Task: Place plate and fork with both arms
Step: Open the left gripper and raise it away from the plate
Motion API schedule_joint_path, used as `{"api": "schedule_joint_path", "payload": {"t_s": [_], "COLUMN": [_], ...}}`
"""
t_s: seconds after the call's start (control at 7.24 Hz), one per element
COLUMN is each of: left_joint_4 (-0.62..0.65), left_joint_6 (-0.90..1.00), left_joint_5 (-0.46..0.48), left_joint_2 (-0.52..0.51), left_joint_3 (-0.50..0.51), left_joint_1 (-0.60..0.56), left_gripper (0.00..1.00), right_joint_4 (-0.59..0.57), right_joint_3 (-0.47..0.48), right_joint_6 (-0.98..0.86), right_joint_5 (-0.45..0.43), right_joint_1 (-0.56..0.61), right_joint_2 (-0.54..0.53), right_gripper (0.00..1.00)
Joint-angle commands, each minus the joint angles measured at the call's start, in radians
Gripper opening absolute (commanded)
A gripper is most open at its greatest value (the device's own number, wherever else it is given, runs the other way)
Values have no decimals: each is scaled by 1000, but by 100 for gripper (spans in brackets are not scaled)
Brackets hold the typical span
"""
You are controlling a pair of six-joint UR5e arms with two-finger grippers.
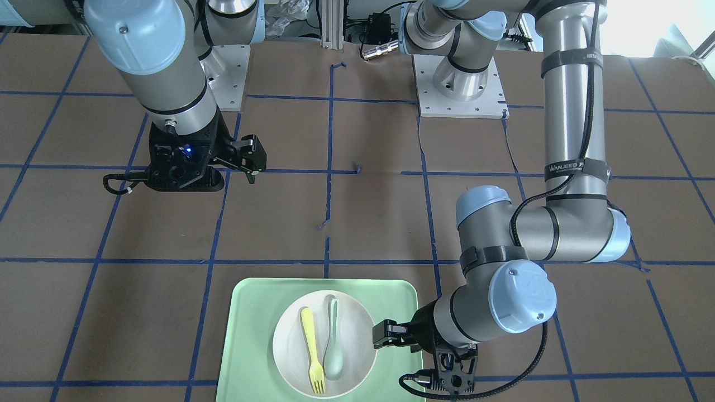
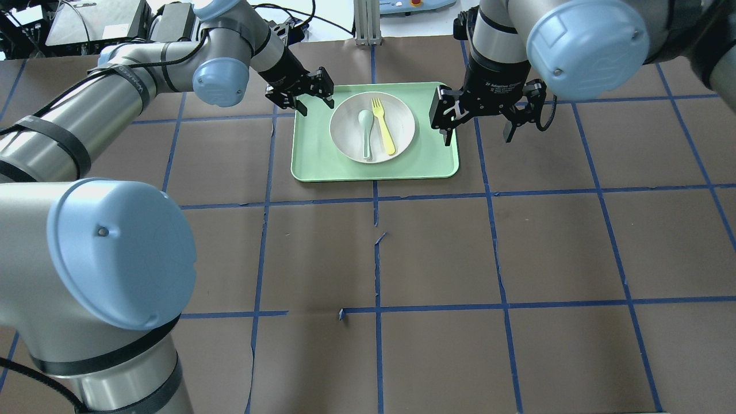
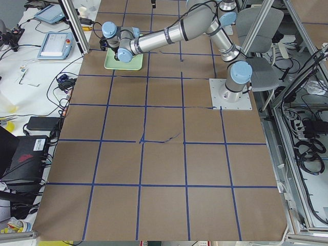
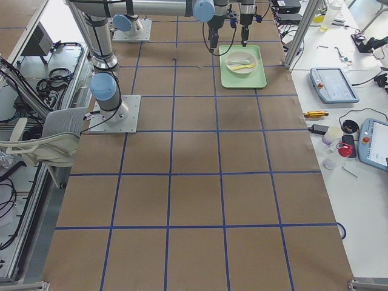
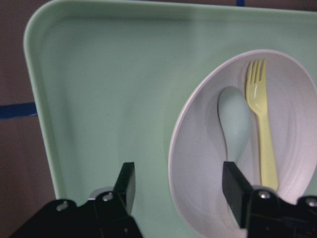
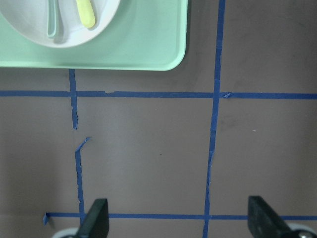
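Observation:
The off-white plate sits on the mint-green tray. The yellow fork and a pale green spoon lie side by side in it. My left gripper is open and low at the plate's left side. In the left wrist view its jaws stand either side of the plate's rim, the fork beyond. My right gripper is open and empty, above the table right of the tray. Its wrist view shows the plate at the top left.
Brown table paper with a blue tape grid lies all around the tray. The front view shows the tray, plate, fork, left gripper and right gripper. Both arm bases stand at the robot's side.

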Motion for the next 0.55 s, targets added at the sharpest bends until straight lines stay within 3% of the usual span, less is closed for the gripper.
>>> {"api": "schedule_joint_path", "payload": {"t_s": [0.0, 0.14, 0.28, 0.41], "left_joint_4": [-226, -362, -491, -546], "left_joint_6": [-17, -17, -20, -53], "left_joint_5": [208, 269, 394, 403], "left_joint_2": [142, 228, 291, 345], "left_joint_3": [-23, -37, -40, -40], "left_joint_1": [-4, -1, 2, 7], "left_gripper": [100, 100, 100, 100], "right_joint_4": [-67, -67, -81, -172], "right_joint_3": [-2, -4, -14, -15], "right_joint_6": [-3, 11, 11, 25], "right_joint_5": [0, 1, 3, 10], "right_joint_1": [2, 2, 2, 2], "right_joint_2": [19, 32, 56, 78], "right_gripper": [100, 100, 100, 100]}}
